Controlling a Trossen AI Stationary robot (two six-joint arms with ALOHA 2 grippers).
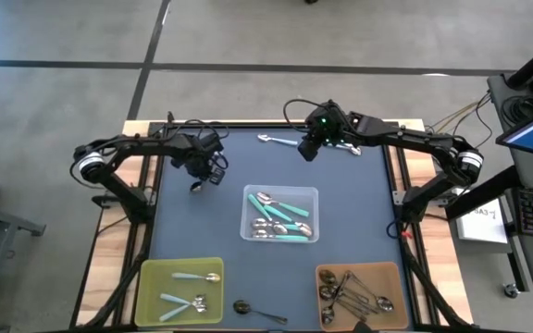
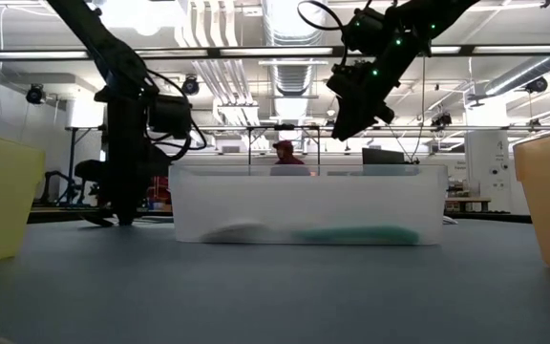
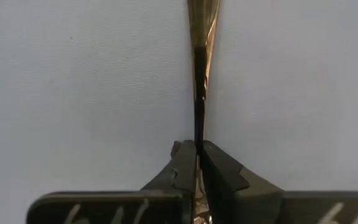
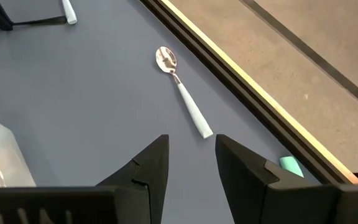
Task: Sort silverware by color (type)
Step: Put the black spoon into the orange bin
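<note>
My left gripper (image 1: 206, 176) stands low over the table's far left and points down, shut on a dark-handled spoon (image 3: 201, 68) whose metal end (image 1: 195, 186) shows beside it. My right gripper (image 4: 191, 152) hangs open above the far middle of the table, holding nothing. Below it a white-handled spoon (image 4: 182, 93) lies flat on the table. A clear bin (image 1: 248, 199) in the middle holds teal-handled spoons (image 1: 290, 222). A yellow bin (image 1: 146, 277) holds pale-handled spoons and a brown bin (image 1: 396, 277) holds dark ones. My left gripper pinches the spoon's thin dark handle (image 3: 199, 124) between its two fingers (image 3: 182, 165), coming from above and pointing down. The handle runs straight out from between the fingertips toward its shiny end (image 3: 204, 25). I cannot tell whether the spoon is lifted off the table.
Another dark spoon (image 1: 253, 308) lies near the table's near edge between the yellow and brown bins. A white-handled spoon (image 1: 280, 141) lies near the far edge, where something teal (image 4: 289, 165) also shows. A person (image 2: 285, 158) shows in the room behind the table.
</note>
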